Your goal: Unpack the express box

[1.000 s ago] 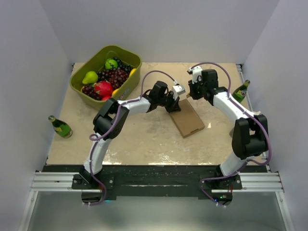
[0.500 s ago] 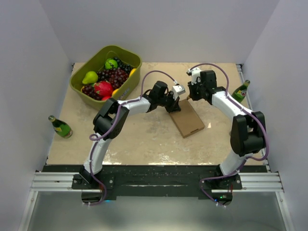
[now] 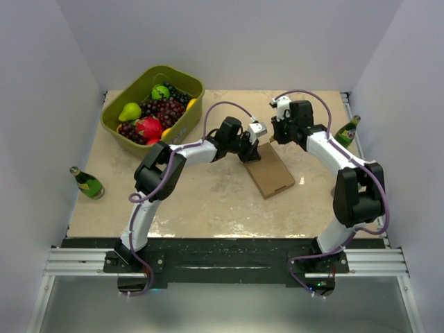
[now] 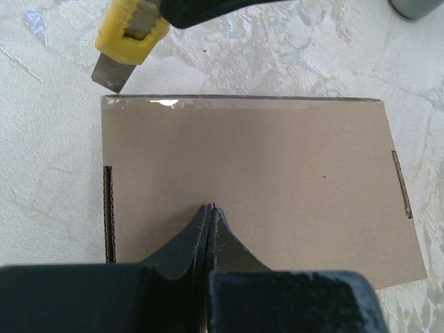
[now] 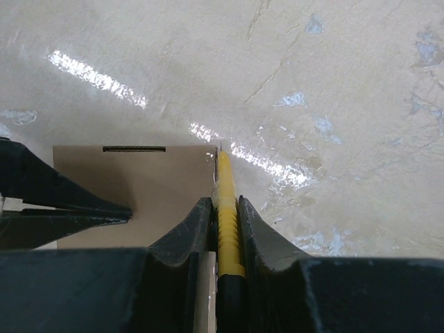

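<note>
A beige table [image 3: 208, 201] is carrying an olive-green fruit tub [image 3: 182, 123] at its far left. The express box [image 3: 272, 172] is lying flat right of centre, its lid down and no flap raised. The left gripper [image 4: 210, 208], fingers pressed together and holding nothing, is pressing down on the box's top, seemingly steadying it. The right gripper [image 5: 225, 205] is pinching a yellow utility knife [image 5: 226, 201]. The knife's short blade [image 4: 108, 73] is pointing at the corner of the box's far, glossy taped edge, though contact is too close to tell. Judging by this, unpacking is only beginning: no cut is showing, and slitting the seal, lifting the flaps and emptying the box are all remaining.
</note>
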Action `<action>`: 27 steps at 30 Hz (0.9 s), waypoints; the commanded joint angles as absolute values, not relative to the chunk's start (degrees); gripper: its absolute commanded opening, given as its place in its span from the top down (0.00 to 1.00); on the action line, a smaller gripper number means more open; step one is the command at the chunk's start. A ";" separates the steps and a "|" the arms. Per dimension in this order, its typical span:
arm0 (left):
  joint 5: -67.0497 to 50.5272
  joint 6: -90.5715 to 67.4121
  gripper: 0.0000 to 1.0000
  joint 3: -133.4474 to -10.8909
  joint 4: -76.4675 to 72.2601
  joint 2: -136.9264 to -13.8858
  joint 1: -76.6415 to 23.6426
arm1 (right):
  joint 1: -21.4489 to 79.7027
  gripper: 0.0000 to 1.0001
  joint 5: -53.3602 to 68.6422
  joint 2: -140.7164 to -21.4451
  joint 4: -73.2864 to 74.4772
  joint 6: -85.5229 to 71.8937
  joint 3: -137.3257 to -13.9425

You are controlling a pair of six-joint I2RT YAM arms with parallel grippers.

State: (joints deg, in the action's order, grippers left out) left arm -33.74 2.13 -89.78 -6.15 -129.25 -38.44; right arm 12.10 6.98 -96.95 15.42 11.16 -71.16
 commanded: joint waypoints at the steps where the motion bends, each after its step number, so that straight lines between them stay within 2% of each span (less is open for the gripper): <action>1: -28.83 3.60 1.00 -88.33 -0.09 -132.98 -38.94 | 12.48 1.00 6.59 -93.34 14.24 10.46 -72.60; 27: -29.00 3.34 1.00 -88.33 -0.26 -133.15 -38.76 | 12.48 1.00 6.33 -96.68 15.03 11.07 -71.72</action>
